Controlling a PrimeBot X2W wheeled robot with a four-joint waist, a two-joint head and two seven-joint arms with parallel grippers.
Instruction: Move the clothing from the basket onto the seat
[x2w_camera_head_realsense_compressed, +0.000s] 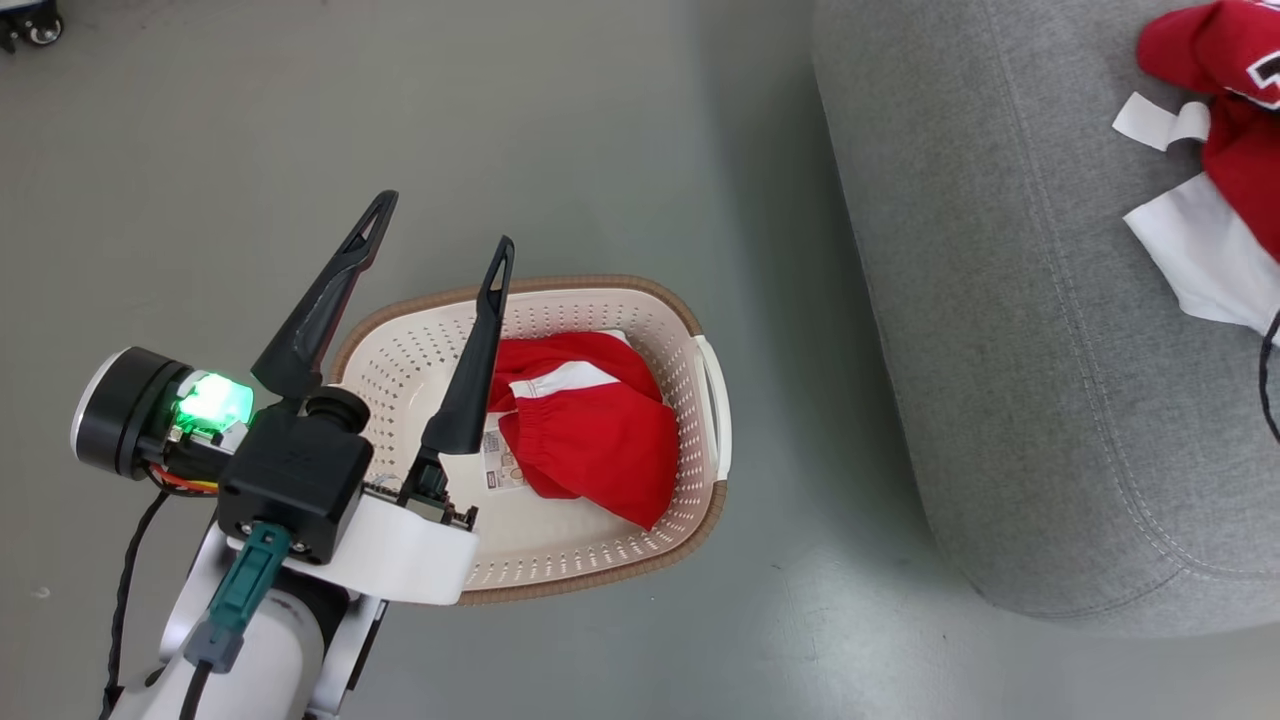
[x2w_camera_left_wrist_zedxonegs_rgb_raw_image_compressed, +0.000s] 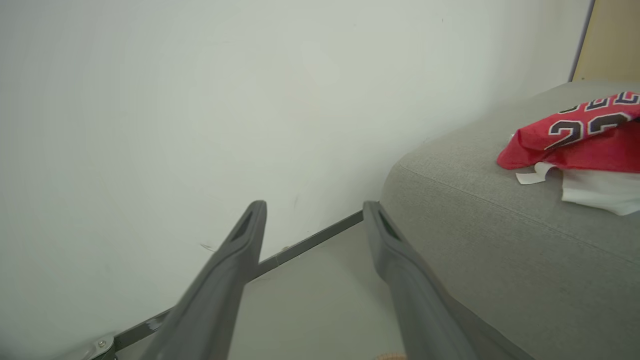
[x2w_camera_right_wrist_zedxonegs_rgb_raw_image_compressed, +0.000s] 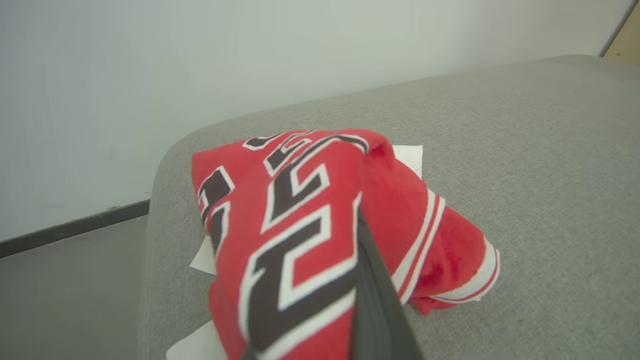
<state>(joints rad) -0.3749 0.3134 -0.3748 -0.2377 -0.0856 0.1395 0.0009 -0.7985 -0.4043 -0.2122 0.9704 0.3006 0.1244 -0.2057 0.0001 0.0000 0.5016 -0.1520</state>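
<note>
The cream basket (x2w_camera_head_realsense_compressed: 600, 284) with a brown rim stands on the floor. Inside lies plain red clothing (x2w_camera_head_realsense_compressed: 590, 430) with a white stripe. My left gripper (x2w_camera_head_realsense_compressed: 444, 222) hangs open above the basket's left part, fingers spread, nothing between them; in its own view the left gripper (x2w_camera_left_wrist_zedxonegs_rgb_raw_image_compressed: 315, 205) points past the grey seat (x2w_camera_left_wrist_zedxonegs_rgb_raw_image_compressed: 475, 225) toward the wall. A red jersey (x2w_camera_right_wrist_zedxonegs_rgb_raw_image_compressed: 300, 220) with black numerals rests on the seat (x2w_camera_right_wrist_zedxonegs_rgb_raw_image_compressed: 525, 175). My right gripper (x2w_camera_right_wrist_zedxonegs_rgb_raw_image_compressed: 357, 222) is shut on the jersey, whose cloth drapes over and hides one finger. The jersey (x2w_camera_head_realsense_compressed: 1230, 100) lies at the seat's (x2w_camera_head_realsense_compressed: 1000, 350) far right.
Grey floor surrounds the basket, with a gap between it and the seat. A pale wall and dark baseboard (x2w_camera_left_wrist_zedxonegs_rgb_raw_image_compressed: 310, 240) run behind. A caster wheel (x2w_camera_head_realsense_compressed: 35, 25) sits at the far left corner. A barcode sticker (x2w_camera_head_realsense_compressed: 497, 462) shows on the basket bottom.
</note>
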